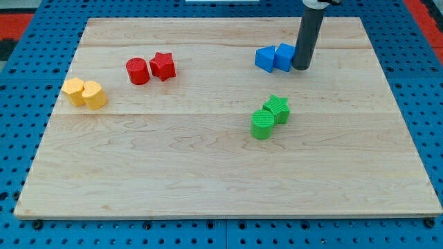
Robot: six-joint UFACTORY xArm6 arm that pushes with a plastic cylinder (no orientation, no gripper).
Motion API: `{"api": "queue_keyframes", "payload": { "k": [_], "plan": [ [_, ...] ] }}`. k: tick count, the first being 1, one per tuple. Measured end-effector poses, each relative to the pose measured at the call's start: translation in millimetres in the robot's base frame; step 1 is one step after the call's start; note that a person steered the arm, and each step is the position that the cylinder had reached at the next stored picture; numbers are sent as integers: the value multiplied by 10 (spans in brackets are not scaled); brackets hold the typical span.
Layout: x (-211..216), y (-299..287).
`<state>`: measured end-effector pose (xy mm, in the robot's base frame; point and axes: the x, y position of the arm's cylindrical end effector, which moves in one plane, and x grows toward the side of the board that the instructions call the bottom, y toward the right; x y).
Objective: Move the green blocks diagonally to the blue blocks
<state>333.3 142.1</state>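
Wooden surface (208, 173) on blue pegboard. No claw on this arm, only a dark rod; my tip (301, 67) sits at upper right, touching the right side of the blue cube (284, 57). Blue block (264, 59), shape unclear, touches the cube's left. Green star (278, 108) and green cylinder (262, 124) touch, below the blues, apart from them. Red cylinder (137, 70) and red star (163, 66) upper left. Two yellow blocks (84, 92) far left.
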Motion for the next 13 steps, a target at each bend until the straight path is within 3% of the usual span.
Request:
{"api": "queue_keyframes", "payload": {
  "k": [13],
  "plan": [
    [31,192]
  ]
}}
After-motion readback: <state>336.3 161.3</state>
